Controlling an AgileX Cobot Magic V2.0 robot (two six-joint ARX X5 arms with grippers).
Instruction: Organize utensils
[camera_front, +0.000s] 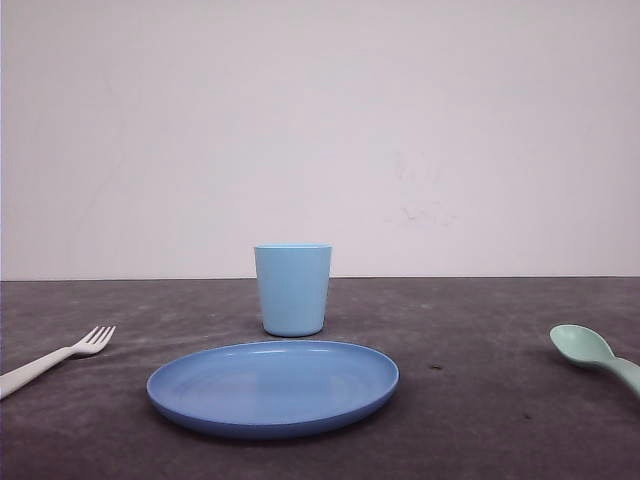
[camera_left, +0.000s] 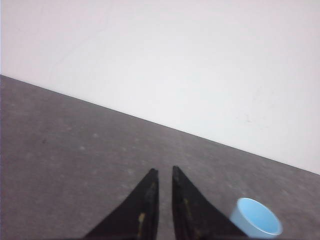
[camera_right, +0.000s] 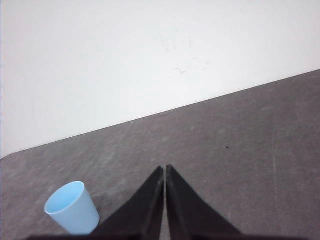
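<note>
The white fork (camera_front: 60, 356) is lying flat on the table (camera_front: 500, 400) at the far left of the front view, tines pointing toward the centre, well apart from the blue plate (camera_front: 272, 387). The mint-green spoon (camera_front: 598, 357) is lying at the far right, bowl turned inward, likewise well apart from the plate. Neither utensil is being touched or held. The light blue cup (camera_front: 292, 289) is standing upright just behind the plate. The left gripper (camera_left: 163, 175) is being held above bare table with its fingers nearly together, a narrow gap showing between the tips, and nothing is gripped. The right gripper (camera_right: 165, 171) is being held likewise, fingers all but meeting, empty. The task is judged to be at its opening step, with no utensil yet placed. The next move is judged to call for one gripper being opened, brought down over the nearer utensil's handle, and closed low against the table.
</note>
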